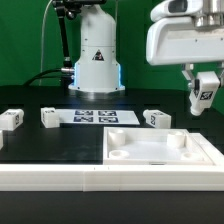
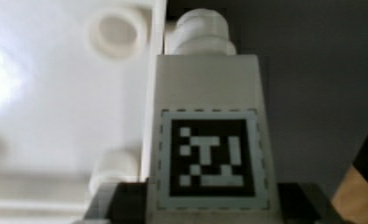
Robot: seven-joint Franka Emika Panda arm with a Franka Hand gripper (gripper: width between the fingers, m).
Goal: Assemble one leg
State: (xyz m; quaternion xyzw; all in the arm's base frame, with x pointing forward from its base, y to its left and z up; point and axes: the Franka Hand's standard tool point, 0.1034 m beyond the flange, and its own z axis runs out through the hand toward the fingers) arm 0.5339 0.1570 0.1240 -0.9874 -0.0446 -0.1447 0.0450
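Observation:
My gripper (image 1: pixel 204 98) is at the exterior view's right, above the table, shut on a leg (image 1: pixel 205 92), a small white block with a black-and-white tag. In the wrist view the leg (image 2: pixel 206 120) stands between my dark fingers (image 2: pixel 124 198), tag face toward the camera, its round threaded tip pointing away. The large white tabletop panel (image 1: pixel 165 150) lies below at the front, with round sockets (image 2: pixel 113 30). Three other legs lie on the table: one at the exterior view's left (image 1: pixel 11 119), one beside the marker board (image 1: pixel 48 117), one right of it (image 1: pixel 157 119).
The marker board (image 1: pixel 95 117) lies flat at the middle of the black table. The robot base (image 1: pixel 97 60) stands behind it. A white ledge (image 1: pixel 50 178) runs along the front edge.

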